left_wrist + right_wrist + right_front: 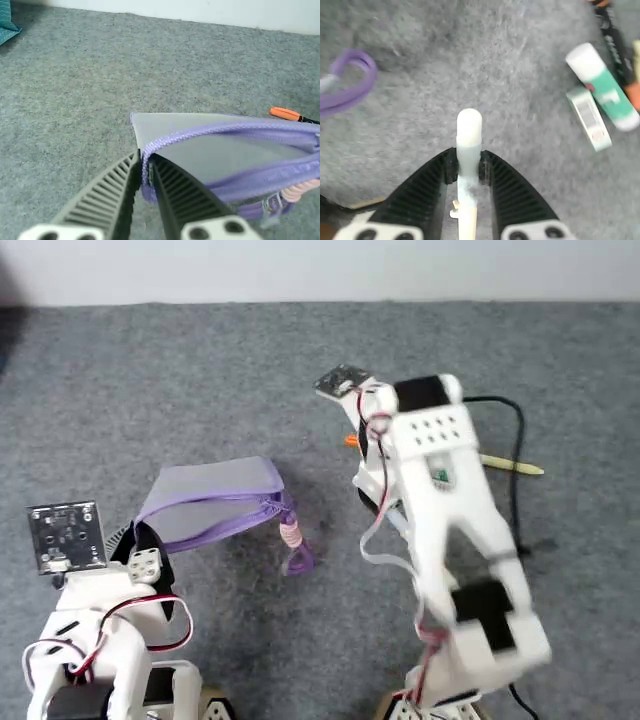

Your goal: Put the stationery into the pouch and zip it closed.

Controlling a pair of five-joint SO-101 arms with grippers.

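The purple pouch (215,500) lies left of centre with its zip open along the near edge. My left gripper (144,172) is shut on the pouch (215,150) at the end of its zip, holding that corner. My right gripper (468,157) is shut on a white pen-like stick (469,132) just above the carpet. Beside it lie a green-and-white glue stick (605,90), a white eraser (590,117) and a dark marker (615,35). An orange pen (287,114) lies to the right of the pouch. A pencil (515,465) sticks out from under the right arm (440,490).
The pouch's wrist strap, a pink coil (290,533) and a purple loop (298,560), trails toward the right arm. Grey carpet (200,370) covers the table up to a white wall at the back. A black cable (515,460) runs beside the right arm.
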